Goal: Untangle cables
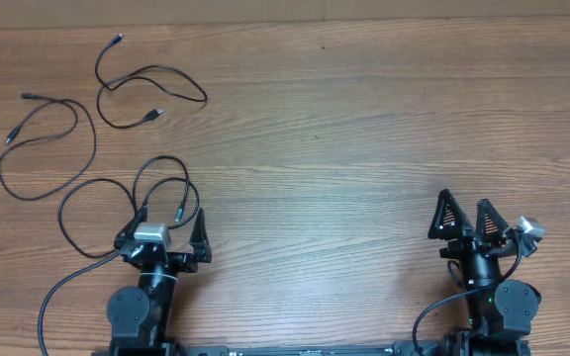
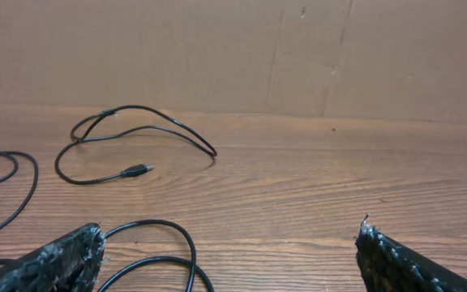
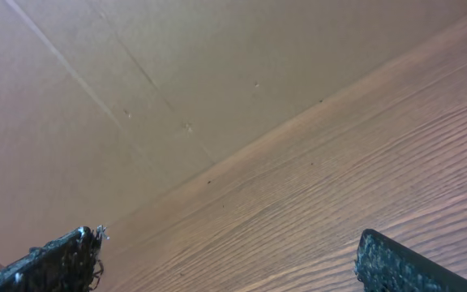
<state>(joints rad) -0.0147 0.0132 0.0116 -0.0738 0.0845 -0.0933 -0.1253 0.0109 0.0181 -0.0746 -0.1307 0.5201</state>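
Three thin black cables lie on the wooden table at the left. One cable (image 1: 156,71) loops at the far left, its silver-tipped plug (image 2: 136,170) pointing right; it also shows in the left wrist view (image 2: 148,109). A second cable (image 1: 43,148) curls further left, and its loop also shows in the left wrist view (image 2: 23,174). A third cable (image 1: 161,168) loops over itself just ahead of my left gripper (image 1: 164,222), which is open and empty; the loop (image 2: 181,243) lies on the table, lower than its raised fingers (image 2: 230,235). My right gripper (image 1: 465,210) is open and empty over bare wood (image 3: 229,239).
A cardboard wall (image 2: 298,49) stands along the table's far edge. Thicker black wires run from the arm bases at the front (image 1: 52,297), (image 1: 428,316).
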